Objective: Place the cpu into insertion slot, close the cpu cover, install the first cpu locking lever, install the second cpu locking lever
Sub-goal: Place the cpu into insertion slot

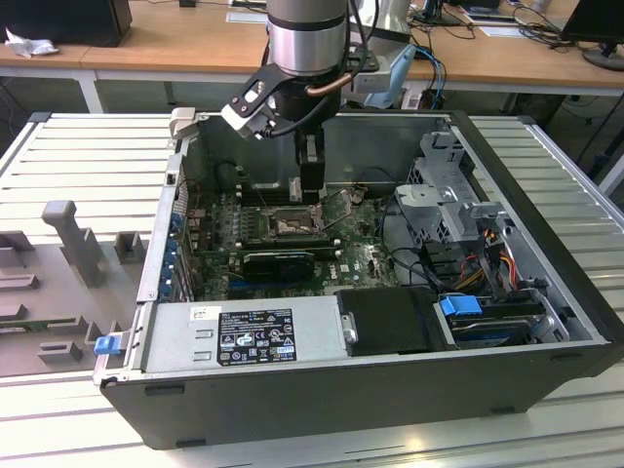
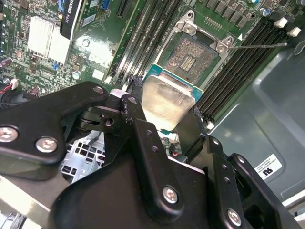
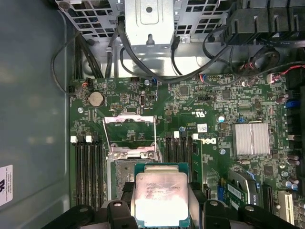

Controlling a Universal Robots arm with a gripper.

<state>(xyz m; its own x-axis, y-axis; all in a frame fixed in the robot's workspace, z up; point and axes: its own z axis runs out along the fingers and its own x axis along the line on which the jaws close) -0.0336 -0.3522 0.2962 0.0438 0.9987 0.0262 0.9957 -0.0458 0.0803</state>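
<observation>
My gripper (image 3: 161, 202) is shut on the cpu (image 3: 161, 195), a flat square chip with a pale metal top, held by two opposite edges. In the second wrist view the cpu (image 2: 167, 102) hangs between the black fingers (image 2: 136, 93), just short of the open insertion slot (image 2: 190, 57), whose pin field lies bare. The cpu cover (image 3: 128, 152), a silvery frame with a square window, stands flipped open beyond the slot. A thin wire locking lever (image 2: 259, 46) sticks out beside the slot. In the exterior view the gripper (image 1: 310, 185) hangs low inside the computer case, just above the slot (image 1: 291, 224).
The case walls (image 1: 546, 224) enclose the motherboard. A power supply (image 1: 244, 336) fills the front and a drive cage (image 1: 453, 195) stands on the exterior view's right. Memory slots (image 3: 88, 167) flank the socket, a finned heatsink (image 3: 251, 138) sits nearby, and black cables (image 3: 157, 71) loop above.
</observation>
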